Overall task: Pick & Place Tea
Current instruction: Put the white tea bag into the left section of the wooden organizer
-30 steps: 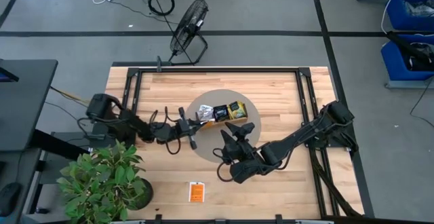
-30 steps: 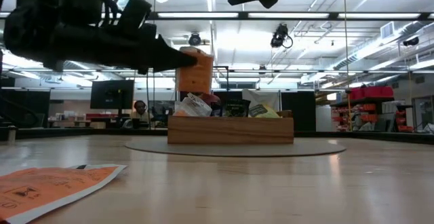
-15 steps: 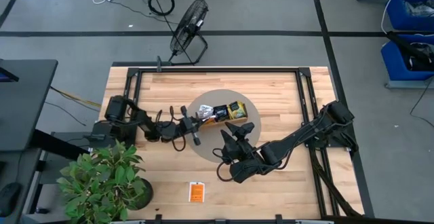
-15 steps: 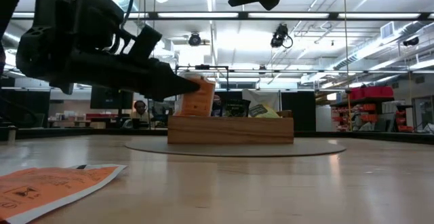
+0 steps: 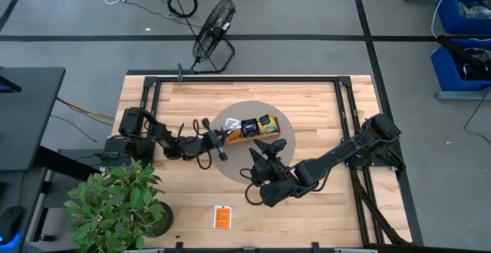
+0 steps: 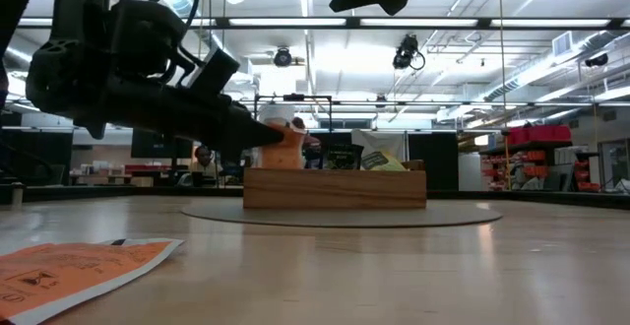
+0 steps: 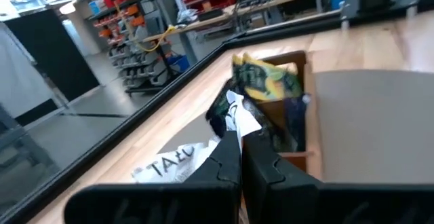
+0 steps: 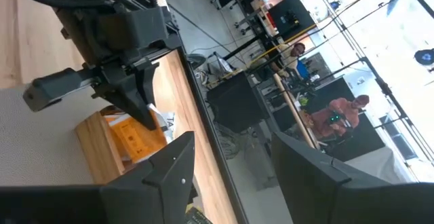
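High view shows my left gripper [image 5: 223,136] has come down to the wooden tray [image 5: 280,141], jaws pinched on an orange tea packet [image 6: 286,146] now dipping into the tray's near end. Release looks close. My right gripper [image 5: 266,150] waits open beside the tray.

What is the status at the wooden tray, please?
Left end effector shut on orange tea packet, lowering it into wooden tray. Right end effector open, waiting beside tray. Nothing in the way.

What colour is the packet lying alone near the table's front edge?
Orange; the packet shows best in the low view.
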